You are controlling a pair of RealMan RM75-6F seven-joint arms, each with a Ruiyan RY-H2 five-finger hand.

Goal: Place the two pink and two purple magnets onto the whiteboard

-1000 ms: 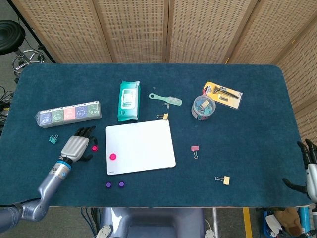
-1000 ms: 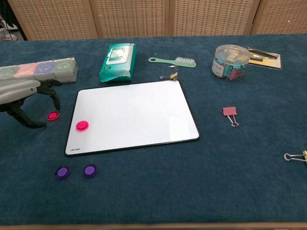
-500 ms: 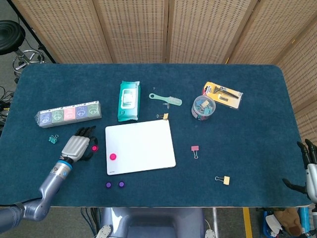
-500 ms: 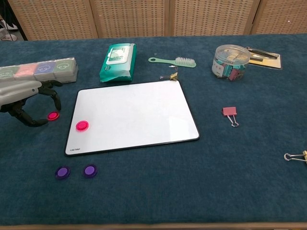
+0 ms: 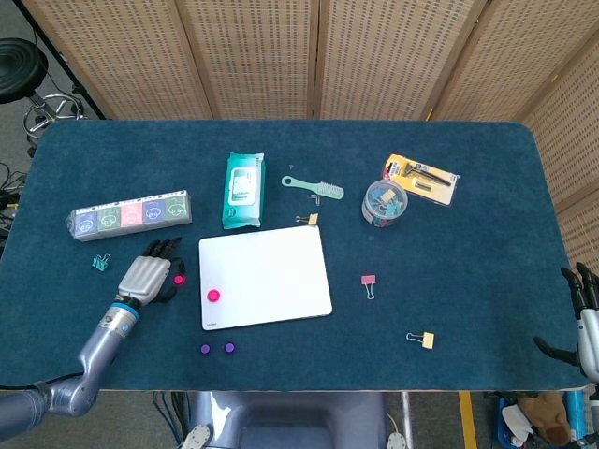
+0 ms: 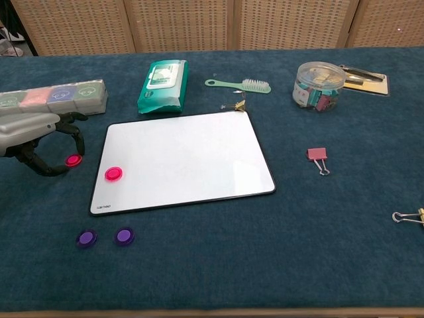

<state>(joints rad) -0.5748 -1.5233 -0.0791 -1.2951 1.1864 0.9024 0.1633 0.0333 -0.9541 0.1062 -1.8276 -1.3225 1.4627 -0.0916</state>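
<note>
- Nearest me, two purple magnets [image 6: 87, 238] [image 6: 124, 236] lie side by side on the blue counter [image 6: 278, 265], just in front of the whiteboard's near left corner and off it.
- My right robot hand [image 5: 582, 313] sits at the counter's near right edge, only partly in view; its fingers look spread and it holds nothing.
- A gold binder clip [image 6: 411, 216] lies on the near right of the counter.
- The whiteboard [image 6: 192, 152] lies flat in the middle, with one pink magnet [image 6: 114, 174] on it near its left edge.
- My left robot hand [image 6: 36, 132] is arched over the counter just left of the whiteboard, fingers curled down around the second pink magnet [image 6: 73, 160], which lies on the cloth; I cannot tell whether the fingertips touch it.
- A pink binder clip [image 6: 318, 156] lies right of the whiteboard.
- Farther back: a row of small boxes [image 6: 56, 97], a green wipes pack [image 6: 163, 85], a mint comb [image 6: 240, 84] and a clear jar of clips [image 6: 318, 85].
</note>
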